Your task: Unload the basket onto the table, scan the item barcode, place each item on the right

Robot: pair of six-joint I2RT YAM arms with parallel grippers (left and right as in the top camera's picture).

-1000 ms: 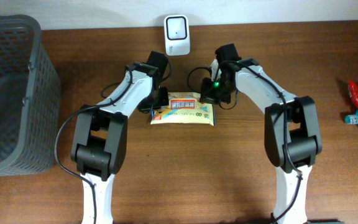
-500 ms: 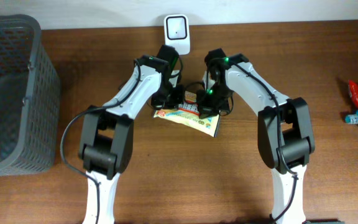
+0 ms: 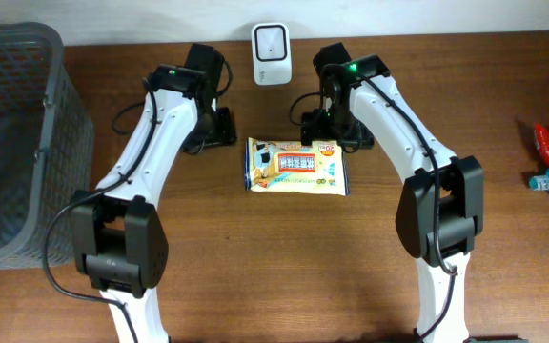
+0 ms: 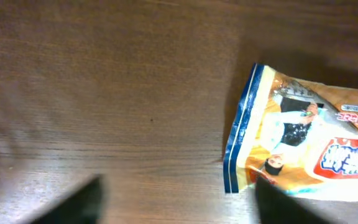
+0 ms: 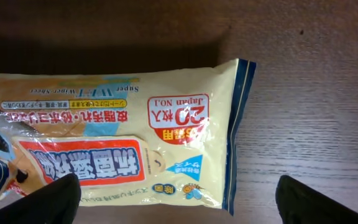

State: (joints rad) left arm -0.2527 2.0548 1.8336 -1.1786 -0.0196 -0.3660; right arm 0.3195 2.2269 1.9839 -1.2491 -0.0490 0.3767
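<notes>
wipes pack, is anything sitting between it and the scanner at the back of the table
Nothing visible. Only bare table lies between the wipes pack and the scanner; the left gripper and right gripper sit open on either side.

A shop-checkout setup: white scanner (image 3: 271, 52), grey basket (image 3: 62, 114) and packaged goods (image 3: 296, 167) on a wooden table (image 3: 274, 272).

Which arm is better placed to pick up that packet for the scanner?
Probably the right. The right gripper, open, hangs over the packet, whose end lies between its fingers in the wrist view. The left gripper, also open, sits beside it, with only part of the packet in view.
</notes>
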